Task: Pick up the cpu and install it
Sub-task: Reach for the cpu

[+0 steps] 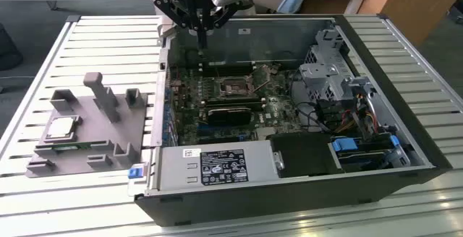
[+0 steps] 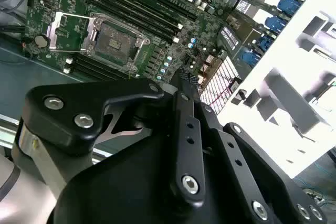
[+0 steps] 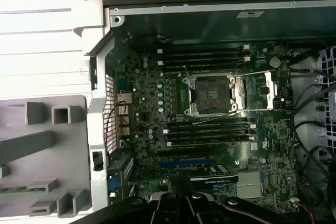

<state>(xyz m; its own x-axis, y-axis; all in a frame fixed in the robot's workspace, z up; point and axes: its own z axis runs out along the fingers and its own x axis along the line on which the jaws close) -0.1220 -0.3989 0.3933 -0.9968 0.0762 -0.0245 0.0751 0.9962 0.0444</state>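
One gripper (image 1: pixel 201 44): clenched on nothing, over far-left part of open computer case (image 1: pixel 275 204).
cpu (image 1: pixel 62 127): flat on grey holder (image 1: pixel 101 131), counter (image 1: pixel 108 36), exterior view's left, well apart from gripper.
socket (image 3: pixel 211 95): open on motherboard.

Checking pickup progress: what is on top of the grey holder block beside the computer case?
The cpu lies flat on the holder block, with a green memory stick lying beside it. The cpu covers whatever is beneath it.
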